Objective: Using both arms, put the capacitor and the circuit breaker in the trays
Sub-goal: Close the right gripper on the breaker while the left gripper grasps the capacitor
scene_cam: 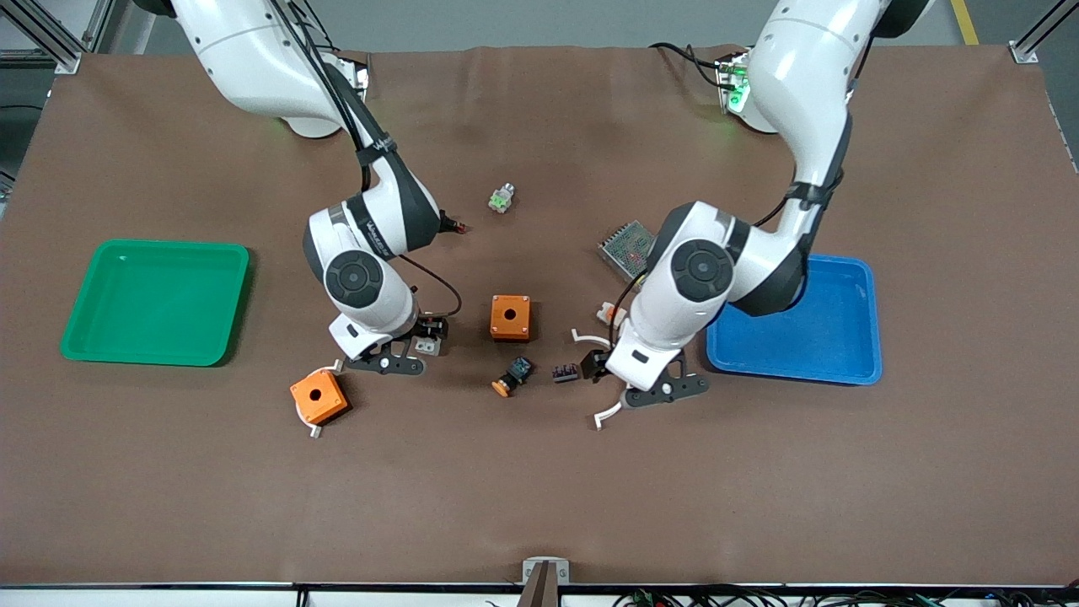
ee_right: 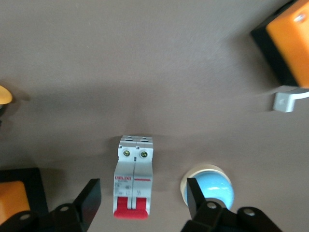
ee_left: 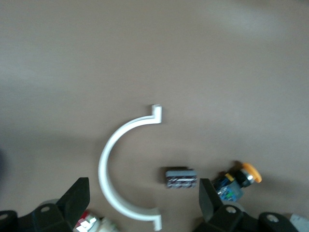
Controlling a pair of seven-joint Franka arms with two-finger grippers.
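The capacitor (scene_cam: 565, 372) is a tiny dark ridged block on the brown mat, beside a black push-button with an orange cap (scene_cam: 512, 375). In the left wrist view the capacitor (ee_left: 181, 178) lies between the open fingers, close to one finger (ee_left: 210, 200). My left gripper (scene_cam: 597, 364) hovers open and empty over it and over a white curved clip (ee_left: 113, 164). The circuit breaker (ee_right: 133, 182), white with a red switch end, lies flat between the open fingers of my right gripper (ee_right: 144, 203). In the front view the right gripper (scene_cam: 421, 335) is low over the breaker (scene_cam: 427, 345) and holds nothing.
A green tray (scene_cam: 84, 337) lies toward the right arm's end and a blue tray (scene_cam: 843, 354) toward the left arm's end. Two orange boxes (scene_cam: 510, 317) (scene_cam: 319, 396), a grey meshed unit (scene_cam: 625, 247), a small green-white part (scene_cam: 501, 198) and a light-blue cap (ee_right: 210, 186) lie around.
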